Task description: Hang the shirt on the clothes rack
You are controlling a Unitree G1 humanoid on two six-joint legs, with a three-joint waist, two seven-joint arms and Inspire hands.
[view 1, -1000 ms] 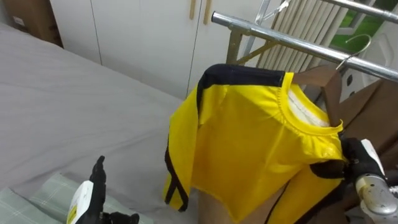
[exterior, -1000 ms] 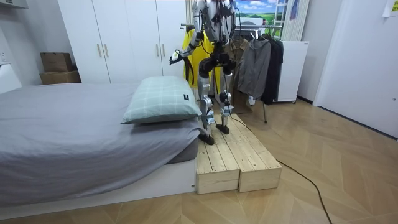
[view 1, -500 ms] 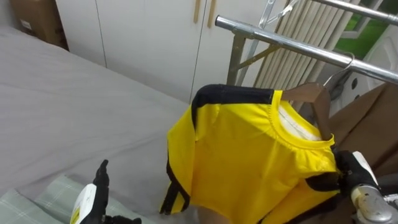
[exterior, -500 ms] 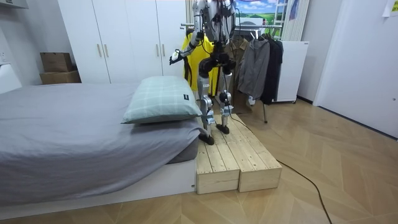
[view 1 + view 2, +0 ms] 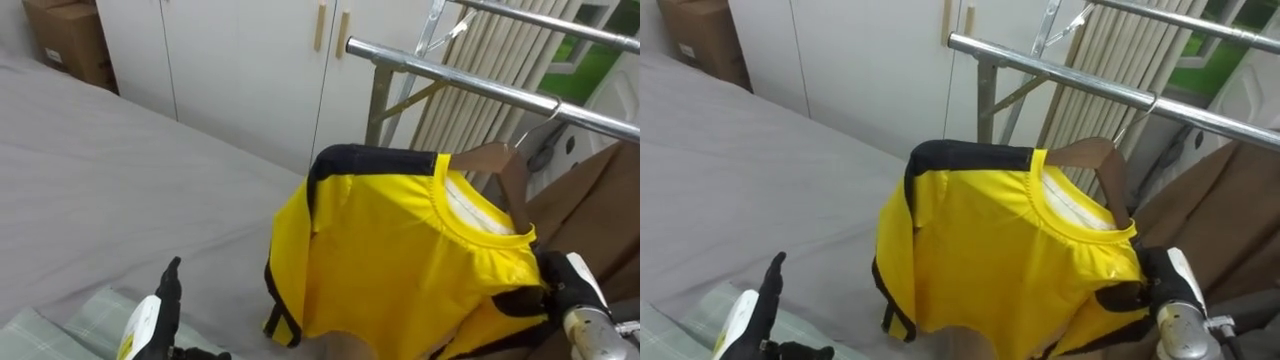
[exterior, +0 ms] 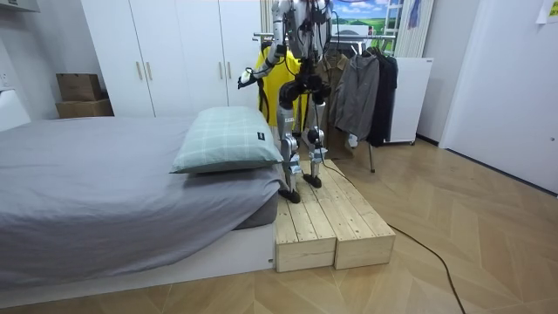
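At twelve o'clock from my right hand (image 5: 568,288), which grips the yellow black-trimmed shirt (image 5: 390,250), the hook of the brown wooden hanger (image 5: 505,170) sits just by the silver metal rail (image 5: 450,72).

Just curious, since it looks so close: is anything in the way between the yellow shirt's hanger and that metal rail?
Nothing visible. The yellow shirt hangs on a hanger whose hook sits right at the rail; a brown garment hangs beside it, not between.
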